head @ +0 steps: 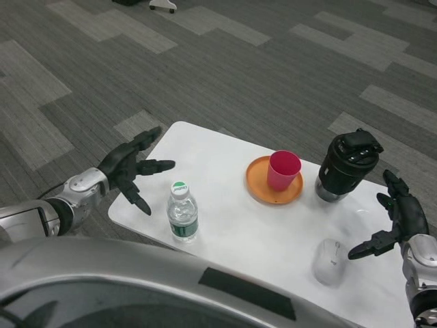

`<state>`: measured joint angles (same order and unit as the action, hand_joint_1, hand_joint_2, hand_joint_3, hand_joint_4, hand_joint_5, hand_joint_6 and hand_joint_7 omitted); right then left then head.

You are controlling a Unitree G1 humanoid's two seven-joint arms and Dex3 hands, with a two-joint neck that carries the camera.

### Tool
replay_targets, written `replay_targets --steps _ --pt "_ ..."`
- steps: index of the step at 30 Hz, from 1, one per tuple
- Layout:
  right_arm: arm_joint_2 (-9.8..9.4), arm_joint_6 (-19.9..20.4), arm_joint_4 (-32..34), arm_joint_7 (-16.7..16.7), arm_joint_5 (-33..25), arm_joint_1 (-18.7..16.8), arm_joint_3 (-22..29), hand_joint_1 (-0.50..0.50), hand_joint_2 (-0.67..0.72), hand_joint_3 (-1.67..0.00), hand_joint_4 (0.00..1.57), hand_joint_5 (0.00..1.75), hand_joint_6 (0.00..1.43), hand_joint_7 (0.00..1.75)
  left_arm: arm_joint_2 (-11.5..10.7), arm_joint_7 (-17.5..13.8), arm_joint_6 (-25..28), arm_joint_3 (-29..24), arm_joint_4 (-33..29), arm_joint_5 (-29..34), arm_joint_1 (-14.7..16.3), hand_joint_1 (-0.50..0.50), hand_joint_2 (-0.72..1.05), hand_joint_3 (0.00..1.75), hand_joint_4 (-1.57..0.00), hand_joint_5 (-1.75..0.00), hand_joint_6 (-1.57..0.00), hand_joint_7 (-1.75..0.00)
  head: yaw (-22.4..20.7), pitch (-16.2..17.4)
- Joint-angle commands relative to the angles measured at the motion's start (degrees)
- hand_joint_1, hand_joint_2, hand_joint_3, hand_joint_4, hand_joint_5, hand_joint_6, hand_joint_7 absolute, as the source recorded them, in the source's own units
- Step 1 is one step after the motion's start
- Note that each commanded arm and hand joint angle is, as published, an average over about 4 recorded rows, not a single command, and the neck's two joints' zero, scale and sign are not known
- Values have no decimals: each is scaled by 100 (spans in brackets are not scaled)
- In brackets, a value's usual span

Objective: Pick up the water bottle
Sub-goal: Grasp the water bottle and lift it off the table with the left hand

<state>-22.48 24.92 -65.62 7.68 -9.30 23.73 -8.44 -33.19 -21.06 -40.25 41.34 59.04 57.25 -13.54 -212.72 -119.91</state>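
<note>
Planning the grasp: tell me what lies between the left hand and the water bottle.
Only bare white table separates the left hand from the water bottle in the head view.

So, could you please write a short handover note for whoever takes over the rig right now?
Left hand: open, fingers spread, at the table's left edge just left of the water bottle, not touching it.
Right hand: open, waiting at the right edge near the white mouse.
The bottle stands upright, cap on, near the front-left of the white table.
Also there: pink cup on an orange plate, black tumbler.
Done: nothing grasped. Left: grip the bottle and lift it.
</note>
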Motion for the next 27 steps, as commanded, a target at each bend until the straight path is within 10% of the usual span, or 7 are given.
replay_targets --steps 1,27 --pt "15 -40 -101 15 -37 220 -53 -21 53 -16 3 58 0 0 -83 23 44 63 -257 -359 5 50 -28 9 -7 0 0 0 -25 24" --pt "33 -40 -180 23 -37 343 -224 -21 53 -16 3 58 0 0 -247 14 299 2247 -805 -300 -560 50 -28 2 -4 0 -5 0 -52 165"
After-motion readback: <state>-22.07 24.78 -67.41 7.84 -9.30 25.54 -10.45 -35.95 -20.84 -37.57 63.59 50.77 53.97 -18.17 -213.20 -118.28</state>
